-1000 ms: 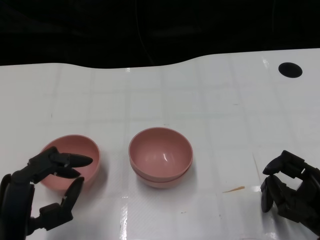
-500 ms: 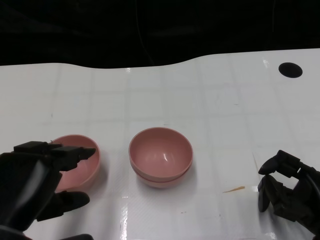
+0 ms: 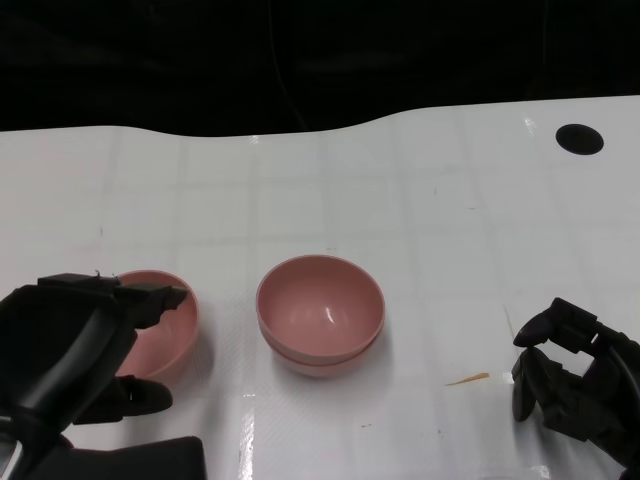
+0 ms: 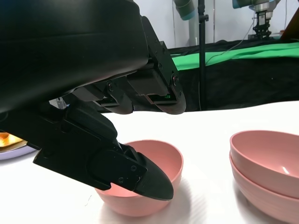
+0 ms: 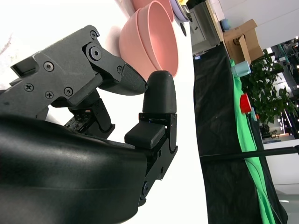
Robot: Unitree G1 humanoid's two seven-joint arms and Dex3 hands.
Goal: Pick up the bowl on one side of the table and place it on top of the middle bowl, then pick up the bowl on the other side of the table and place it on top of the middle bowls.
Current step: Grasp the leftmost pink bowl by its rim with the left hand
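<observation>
Your left hand [image 3: 75, 345] straddles the left pink bowl [image 3: 165, 330], fingers spread around its rim without gripping. Your right hand [image 3: 575, 385] is curled, empty, right of the stacked bowls [image 3: 320, 312].

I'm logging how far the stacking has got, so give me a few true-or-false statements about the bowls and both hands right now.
1. The middle stack already holds two pink bowls. True.
2. The left hand has lifted the side bowl clear of the table. False: the bowl sits on the table, with the hand's fingers above its rim and the thumb at its near wall.
3. The right hand holds a bowl. False: it holds nothing, fingers curled in.
4. A black round spot lies at the table's far right. True.
</observation>
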